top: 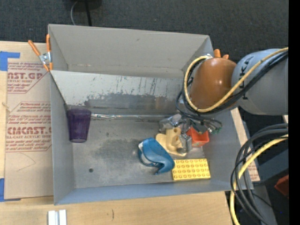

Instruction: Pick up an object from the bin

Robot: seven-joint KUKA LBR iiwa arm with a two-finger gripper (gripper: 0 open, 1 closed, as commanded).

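I've got the gripper point(180, 136) down low in the lower right part of the bin point(117, 55), right on a cream lumpy toy point(167, 140). Whether it's spread or clamped on it, I can't tell. A blue curved piece point(154, 156) touches the toy, with an orange block point(199, 136) just beside.

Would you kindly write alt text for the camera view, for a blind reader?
The arm's tool is low in the grey bin, over a cream thing near the right wall, an orange-red piece beside it. A curved blue thing and a yellow studded plate lie nearby; a purple cup stands apart at the left.
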